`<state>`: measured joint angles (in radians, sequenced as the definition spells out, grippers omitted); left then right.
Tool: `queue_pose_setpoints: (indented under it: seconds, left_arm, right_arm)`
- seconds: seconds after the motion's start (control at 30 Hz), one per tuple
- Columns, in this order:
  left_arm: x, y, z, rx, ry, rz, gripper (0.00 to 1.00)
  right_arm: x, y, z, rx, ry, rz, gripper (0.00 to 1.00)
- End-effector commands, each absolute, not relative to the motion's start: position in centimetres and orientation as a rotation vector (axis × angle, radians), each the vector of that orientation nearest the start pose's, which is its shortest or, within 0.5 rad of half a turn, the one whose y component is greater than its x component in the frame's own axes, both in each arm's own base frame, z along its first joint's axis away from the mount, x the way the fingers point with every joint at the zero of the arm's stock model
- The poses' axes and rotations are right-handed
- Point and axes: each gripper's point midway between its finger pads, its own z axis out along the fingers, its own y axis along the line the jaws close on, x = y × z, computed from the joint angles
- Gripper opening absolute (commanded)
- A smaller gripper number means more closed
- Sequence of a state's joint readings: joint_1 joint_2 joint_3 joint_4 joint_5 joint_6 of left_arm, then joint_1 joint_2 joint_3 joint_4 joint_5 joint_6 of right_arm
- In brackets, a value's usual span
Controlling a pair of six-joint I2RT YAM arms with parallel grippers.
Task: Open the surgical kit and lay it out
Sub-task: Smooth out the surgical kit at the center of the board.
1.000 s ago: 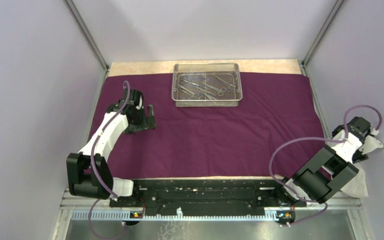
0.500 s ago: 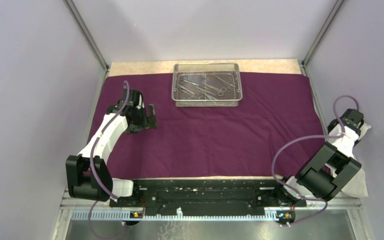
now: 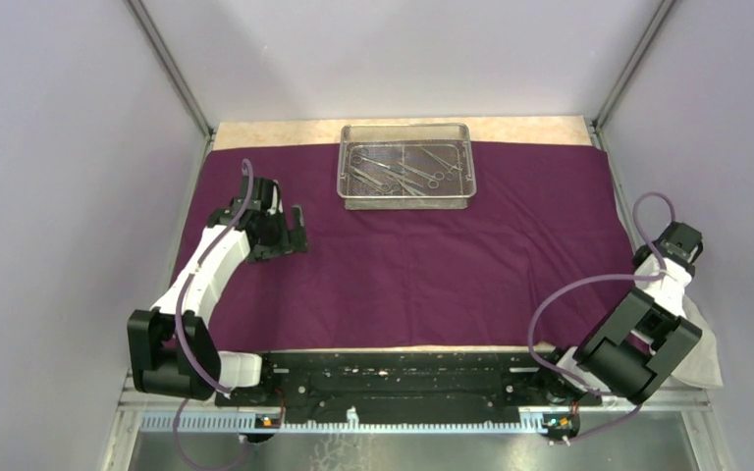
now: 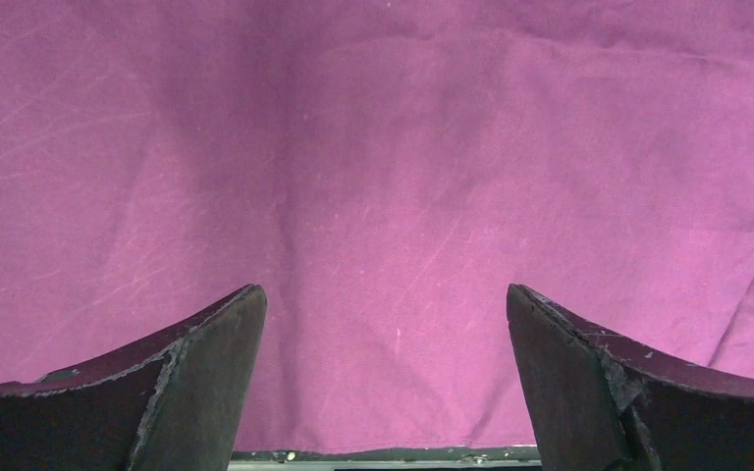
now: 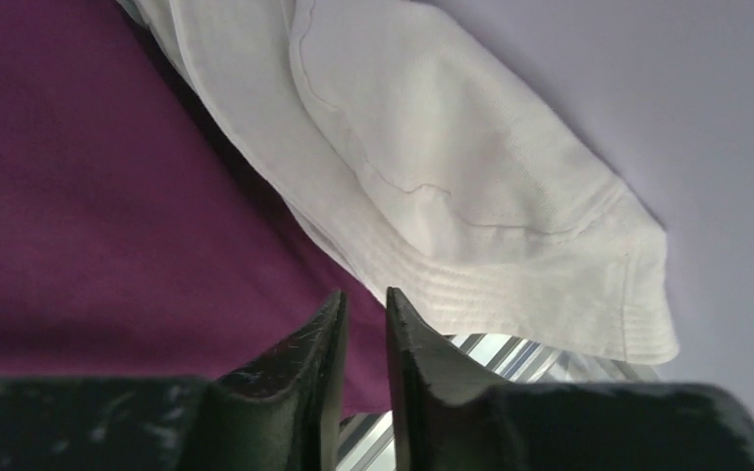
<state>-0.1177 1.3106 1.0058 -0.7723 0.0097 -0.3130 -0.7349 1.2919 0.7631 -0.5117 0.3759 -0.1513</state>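
Note:
The dark purple cloth wrap [image 3: 432, 255] lies spread flat over the table. On its far middle stands the silver wire-mesh tray [image 3: 404, 203] with several steel instruments [image 3: 403, 169] inside. My left gripper [image 3: 295, 231] sits low over the cloth's left part, wide open and empty; in the left wrist view [image 4: 383, 294] only purple cloth [image 4: 383, 177] shows between the fingers. My right gripper [image 3: 685, 245] is at the cloth's right edge. In the right wrist view [image 5: 365, 299] its jaws stand a narrow gap apart with nothing between them, over the purple cloth [image 5: 108, 196].
A white cloth [image 3: 702, 353] lies bunched off the table's right side beside the right arm, seen close up in the right wrist view [image 5: 471, 177]. Frame posts and lilac walls close in both sides. A bare tan strip [image 3: 275, 132] runs behind the wrap.
The right gripper has drawn left and away from the white cloth, which was up at its fingers and now lies lower by the arm. The left arm has barely moved.

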Motion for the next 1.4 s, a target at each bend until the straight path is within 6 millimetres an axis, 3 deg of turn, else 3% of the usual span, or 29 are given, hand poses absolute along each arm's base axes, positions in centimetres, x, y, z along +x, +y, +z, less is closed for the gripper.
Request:
queue_pose_setpoints:
  seconds: [0.0, 0.23, 0.43, 0.8, 0.83, 1.03, 1.37]
  left_arm:
    - [28.4, -4.1, 12.0, -0.242, 2.608, -0.111, 0.99]
    - [28.7, -4.2, 11.7, -0.242, 2.623, -0.112, 0.99]
    - [28.9, -4.1, 11.5, -0.247, 2.632, -0.098, 0.99]
    - [29.2, -4.1, 11.4, -0.25, 2.629, -0.103, 0.99]
    - [29.2, -4.1, 11.4, -0.25, 2.629, -0.105, 0.99]
    - [29.0, -4.4, 11.2, -0.247, 2.636, -0.123, 0.99]
    - [29.0, -4.0, 11.3, -0.248, 2.635, -0.096, 0.99]
  right_arm:
    - [16.0, -24.4, 7.2, 0.866, 2.555, -0.832, 0.17]
    - [16.5, -24.0, 5.2, 0.838, 2.611, -0.768, 0.15]
    - [16.3, -23.3, 4.8, 0.817, 2.62, -0.748, 0.14]
    - [16.8, -22.9, 6.9, 0.765, 2.539, -0.781, 0.28]
    - [16.9, -22.7, 6.8, 0.752, 2.548, -0.774, 0.27]
    - [17.6, -21.9, 5.6, 0.678, 2.625, -0.749, 0.0]
    - [16.8, -22.5, 4.5, 0.693, 2.686, -0.813, 0.0]
